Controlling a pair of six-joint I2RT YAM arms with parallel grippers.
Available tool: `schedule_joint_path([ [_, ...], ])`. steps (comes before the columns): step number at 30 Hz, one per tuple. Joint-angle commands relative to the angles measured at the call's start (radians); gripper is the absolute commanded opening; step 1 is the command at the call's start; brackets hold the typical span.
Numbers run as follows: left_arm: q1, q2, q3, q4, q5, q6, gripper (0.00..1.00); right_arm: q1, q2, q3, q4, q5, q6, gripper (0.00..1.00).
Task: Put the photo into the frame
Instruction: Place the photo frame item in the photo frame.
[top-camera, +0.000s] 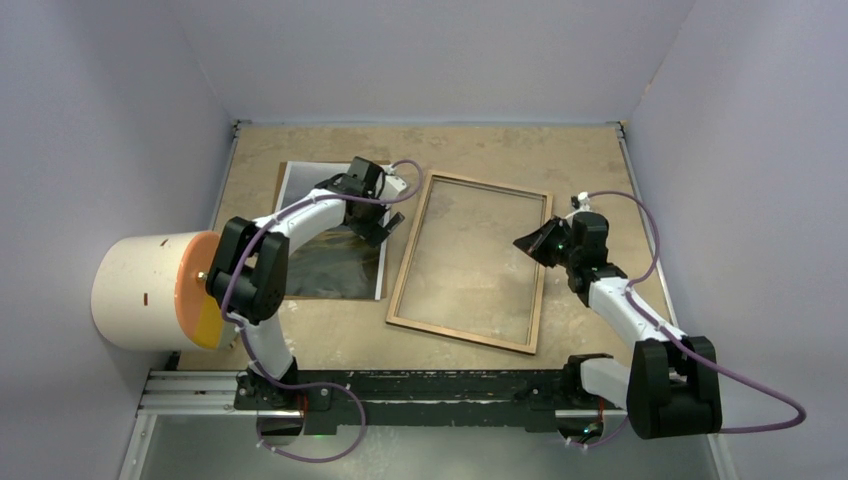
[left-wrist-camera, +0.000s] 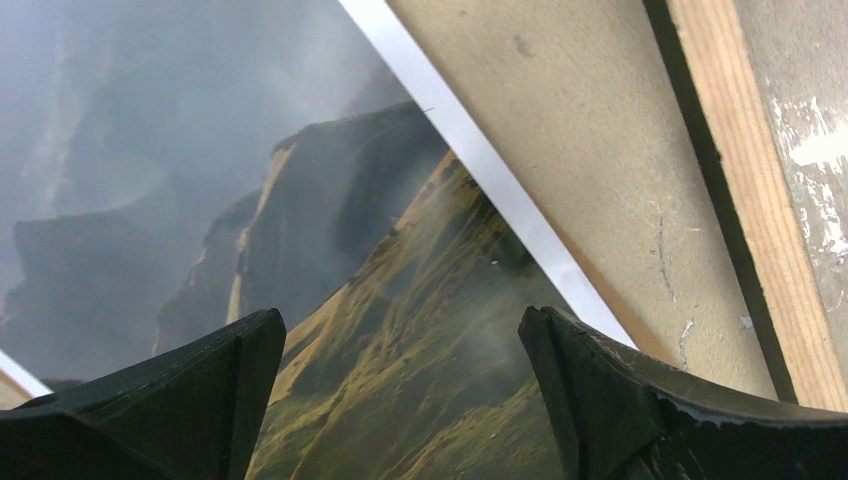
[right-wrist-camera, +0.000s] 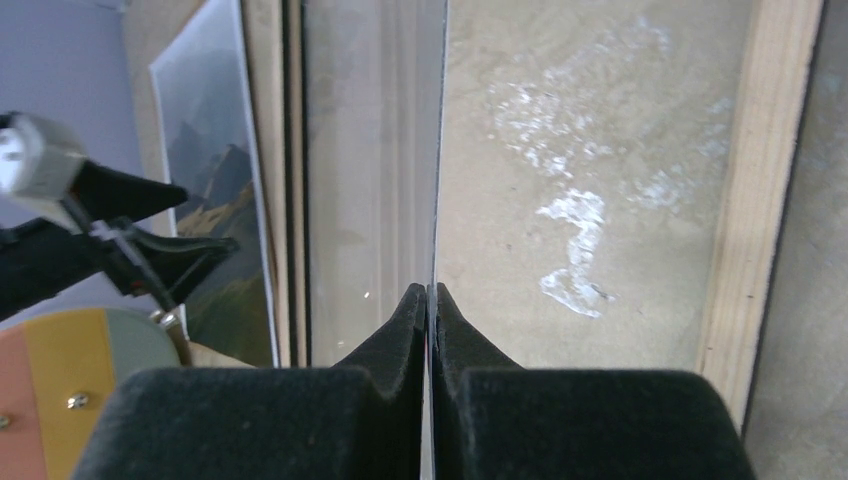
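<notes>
The photo (top-camera: 335, 255), a misty mountain print with a white edge, lies face up at the left on a brown backing board (top-camera: 281, 185). My left gripper (top-camera: 385, 225) is open just above the photo's right part, with a finger on each side of the green hills (left-wrist-camera: 400, 330). The frame (top-camera: 412, 250) lies wood-brown back up in the middle. My right gripper (top-camera: 530, 245) is at its right side, shut on the edge of the clear pane (right-wrist-camera: 370, 150). The pane is seen edge-on and tilted up from the frame's right rail (right-wrist-camera: 760, 180).
A white cylinder with an orange face (top-camera: 150, 290) stands at the left edge beside the left arm. Grey walls close the table on three sides. A metal rail (top-camera: 420, 390) with both arm bases runs along the near edge.
</notes>
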Motion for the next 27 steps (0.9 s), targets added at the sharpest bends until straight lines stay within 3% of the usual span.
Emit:
schedule_joint_path([
  [1, -0.035, 0.017, -0.038, 0.086, -0.006, 0.013, 1.00, -0.004, -0.043, -0.019, 0.197, -0.073, 0.009, 0.00],
  [14, -0.077, 0.051, -0.098, 0.187, -0.003, 0.028, 0.99, -0.004, -0.019, -0.050, 0.379, -0.228, 0.119, 0.00],
  [21, -0.087, 0.041, -0.116, 0.187, 0.006, 0.042, 0.99, -0.004, 0.023, -0.026, 0.340, -0.247, 0.173, 0.00],
  [27, -0.105, 0.034, -0.136, 0.194, 0.010, 0.056, 0.99, -0.004, 0.063, -0.052, 0.428, -0.276, 0.266, 0.00],
])
